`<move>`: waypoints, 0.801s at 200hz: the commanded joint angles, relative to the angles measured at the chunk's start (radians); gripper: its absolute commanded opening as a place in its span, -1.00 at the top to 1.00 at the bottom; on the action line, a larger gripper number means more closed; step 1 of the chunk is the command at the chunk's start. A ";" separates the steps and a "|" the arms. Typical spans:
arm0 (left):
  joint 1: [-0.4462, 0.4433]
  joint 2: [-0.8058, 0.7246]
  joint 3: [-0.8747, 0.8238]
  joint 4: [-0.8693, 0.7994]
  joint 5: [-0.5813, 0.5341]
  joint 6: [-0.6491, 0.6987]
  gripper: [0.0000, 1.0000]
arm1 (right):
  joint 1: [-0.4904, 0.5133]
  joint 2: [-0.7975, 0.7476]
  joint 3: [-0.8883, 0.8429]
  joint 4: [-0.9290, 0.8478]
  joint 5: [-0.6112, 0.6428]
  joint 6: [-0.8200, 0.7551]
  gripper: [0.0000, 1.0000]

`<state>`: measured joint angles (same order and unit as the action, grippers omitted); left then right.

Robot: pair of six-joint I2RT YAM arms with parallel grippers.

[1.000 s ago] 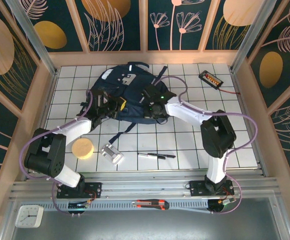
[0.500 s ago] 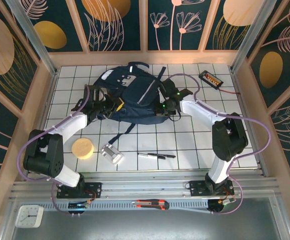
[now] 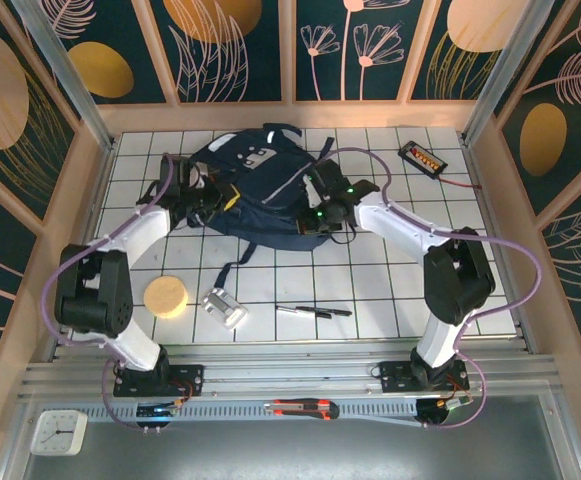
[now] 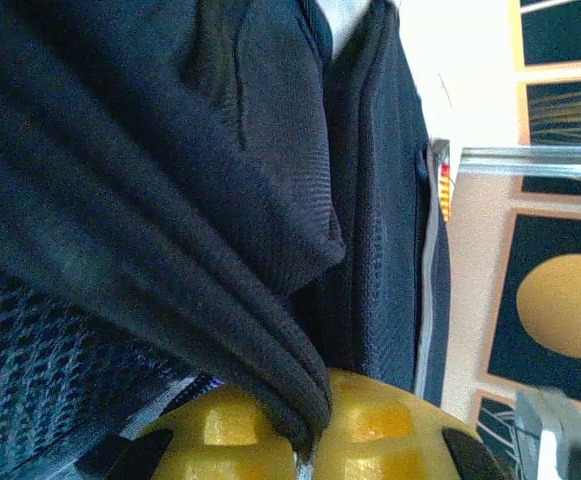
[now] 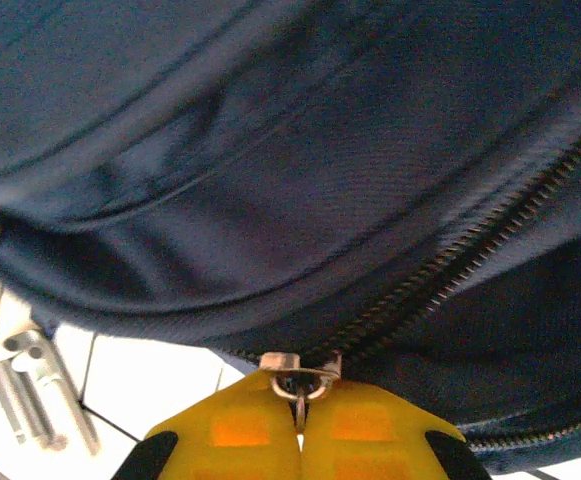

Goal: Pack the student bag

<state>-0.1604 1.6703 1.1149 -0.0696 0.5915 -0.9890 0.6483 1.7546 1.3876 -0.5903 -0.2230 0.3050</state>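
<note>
The right claw (image 5: pixel 300 405) pinches the metal zip pull (image 5: pixel 297 372) and the left claw (image 4: pixel 305 445) clamps a loose fold of the student bag (image 3: pixel 265 190), slumped at upper centre of the counter (image 3: pixel 370 290) — apt holds, since it looks soft, light and floppy, likely to sag wherever unheld.

Looks like a robotics lab booth to me: a white gridded tabletop (image 3: pixel 370 280) walled by wood-framed dark panels with gold flowers (image 3: pixel 230 50), white robot arms (image 3: pixel 395 222) bolted to an aluminium rail (image 3: pixel 290 375).
</note>
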 commanded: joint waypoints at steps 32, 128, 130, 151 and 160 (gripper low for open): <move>0.053 0.050 0.111 0.060 -0.068 0.018 -0.31 | 0.117 0.182 0.267 -0.008 -0.094 0.160 1.00; -0.006 -0.318 -0.407 0.425 -0.092 -0.456 -0.29 | 0.140 0.307 0.454 -0.063 -0.142 0.129 1.00; -0.009 -0.317 -0.413 0.434 -0.092 -0.461 -0.27 | 0.140 0.307 0.456 -0.064 -0.142 0.128 1.00; -0.039 -0.285 -0.451 0.555 -0.100 -0.537 -0.03 | 0.140 0.308 0.466 -0.072 -0.141 0.127 1.00; -0.053 -0.265 -0.452 0.590 -0.102 -0.557 0.01 | 0.141 0.307 0.465 -0.075 -0.136 0.124 1.00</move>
<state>-0.1833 1.3682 0.6849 0.3378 0.5037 -1.4166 0.7872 2.0579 1.8004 -0.6624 -0.3355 0.4362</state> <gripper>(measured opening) 0.521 0.052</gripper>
